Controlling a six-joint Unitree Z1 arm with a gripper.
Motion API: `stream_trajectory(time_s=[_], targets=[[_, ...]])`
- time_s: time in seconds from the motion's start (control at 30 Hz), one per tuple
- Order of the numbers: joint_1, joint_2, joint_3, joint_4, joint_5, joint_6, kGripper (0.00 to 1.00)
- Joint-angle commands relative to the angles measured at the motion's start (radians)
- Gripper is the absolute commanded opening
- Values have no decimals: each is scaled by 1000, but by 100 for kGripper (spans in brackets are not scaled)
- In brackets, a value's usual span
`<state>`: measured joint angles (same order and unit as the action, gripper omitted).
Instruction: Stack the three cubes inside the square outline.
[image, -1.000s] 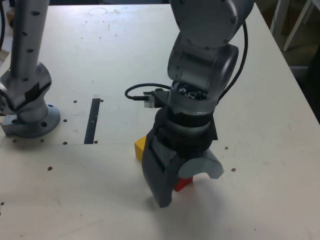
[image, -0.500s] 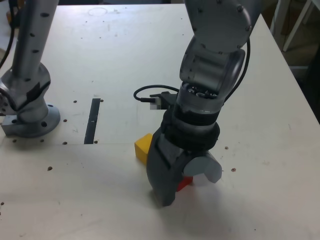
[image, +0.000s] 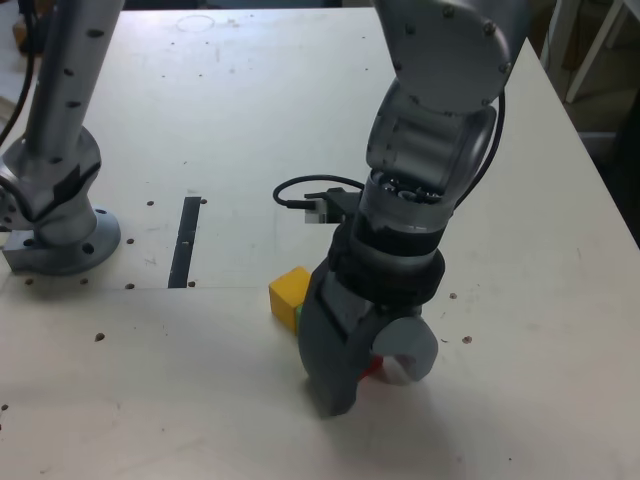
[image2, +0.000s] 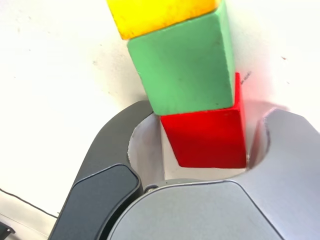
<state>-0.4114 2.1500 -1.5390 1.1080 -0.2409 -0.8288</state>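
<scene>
Straddling the red cube, the end effector has its jaws apart, one on each side of it. In the wrist view a bare sliver of table shows between the darker jaw and the red cube; the opposite side is much tighter, and whether that jaw touches is unclear. The green cube sits between the red one and the yellow cube, so the open jaws have cubes beyond them on one side only. In the exterior view the yellow cube lies far and left of the red cube, just beside the end effector. Open table spreads to the right and on the near side; farther left, well apart, are the black strip and the arm's round base.

The end effector covers most of the green and red cubes in the exterior view, leaving a thin green edge and a small red patch. The wrist view cuts off the yellow cube, and its glare washes out the table. The square outline cannot be made out in either view.
</scene>
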Motion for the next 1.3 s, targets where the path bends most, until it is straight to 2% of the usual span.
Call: stream_trajectory(time_s=[0.0, 0.53, 0.77, 1.03, 1.27], targets=[[2, 3, -4, -3, 1, 3, 30], [-7, -8, -6, -1, -6, 19, 29], [-53, -36, -24, 21, 10, 18, 29], [-94, -94, -57, 105, 61, -3, 29], [-79, -167, -85, 205, 155, 26, 29]])
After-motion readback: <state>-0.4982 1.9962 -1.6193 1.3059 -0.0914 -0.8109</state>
